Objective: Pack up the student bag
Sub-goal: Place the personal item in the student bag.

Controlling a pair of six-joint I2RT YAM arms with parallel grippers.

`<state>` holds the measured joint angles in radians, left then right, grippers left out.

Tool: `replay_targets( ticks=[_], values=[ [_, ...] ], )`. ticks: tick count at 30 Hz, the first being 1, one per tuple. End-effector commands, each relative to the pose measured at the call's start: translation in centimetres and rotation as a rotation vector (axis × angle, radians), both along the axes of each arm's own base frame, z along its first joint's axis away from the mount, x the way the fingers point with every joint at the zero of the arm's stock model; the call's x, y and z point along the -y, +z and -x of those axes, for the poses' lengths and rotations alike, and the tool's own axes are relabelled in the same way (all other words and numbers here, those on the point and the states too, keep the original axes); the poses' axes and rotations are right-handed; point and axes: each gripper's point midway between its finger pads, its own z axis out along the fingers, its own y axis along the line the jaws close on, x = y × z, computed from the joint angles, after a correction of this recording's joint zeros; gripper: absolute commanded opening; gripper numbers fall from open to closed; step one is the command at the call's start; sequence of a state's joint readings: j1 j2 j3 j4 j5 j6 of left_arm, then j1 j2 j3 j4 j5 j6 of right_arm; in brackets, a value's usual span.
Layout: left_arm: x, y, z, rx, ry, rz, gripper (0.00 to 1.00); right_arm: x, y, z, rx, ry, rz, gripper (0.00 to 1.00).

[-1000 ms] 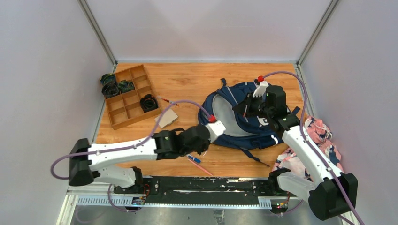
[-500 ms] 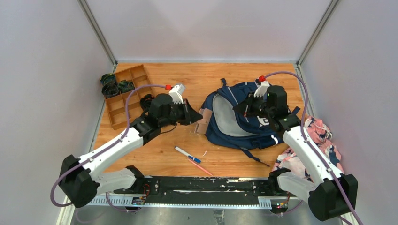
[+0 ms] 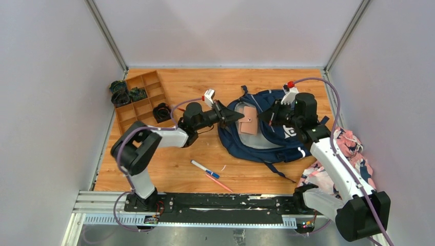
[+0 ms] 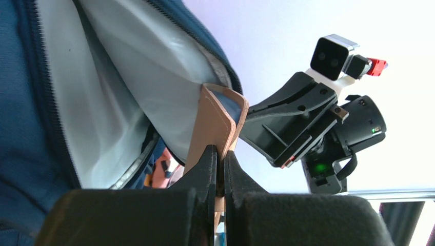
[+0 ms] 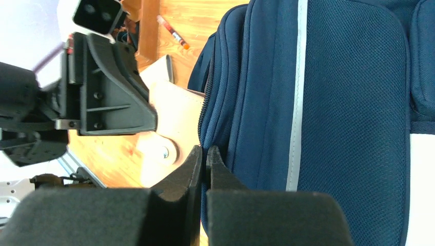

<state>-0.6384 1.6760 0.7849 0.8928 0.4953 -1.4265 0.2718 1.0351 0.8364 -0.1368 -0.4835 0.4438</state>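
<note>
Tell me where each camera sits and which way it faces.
Top external: above and behind the robot, looking down at the table; left arm and right arm show.
Left wrist: on the left arm, facing into the student bag past the left gripper, shut on a tan pouch.
Right wrist: on the right arm, facing along the bag's navy side past the right gripper, shut on its edge.
Shared: each wrist view shows the pouch and the other gripper.

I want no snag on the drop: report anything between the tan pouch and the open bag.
Nothing visible does. The left hand holds the tan pouch right over the open mouth of the student bag. The right hand pinches the bag's rim beside the pouch, clear of its path.
</note>
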Motion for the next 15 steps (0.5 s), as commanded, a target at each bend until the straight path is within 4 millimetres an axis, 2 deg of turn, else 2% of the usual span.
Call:
replay_targets(
  ticks=[1, 4, 15],
  values=[
    [1.2, 2.6, -0.1, 0.002, -0.050, 0.244, 0.00, -0.6, 3.4, 0.1, 0.076, 0.035, -0.066, 0.00],
    [1.5, 1.1, -0.1, -0.025, -0.023, 0.216, 0.00, -0.6, 4.4, 0.1, 0.097, 0.038, -0.070, 0.00],
    [-0.3, -3.0, -1.4, -0.091, 0.145, 0.056, 0.00, -0.2, 6.5, -0.3, 0.139, 0.007, -0.095, 0.00]
  ],
)
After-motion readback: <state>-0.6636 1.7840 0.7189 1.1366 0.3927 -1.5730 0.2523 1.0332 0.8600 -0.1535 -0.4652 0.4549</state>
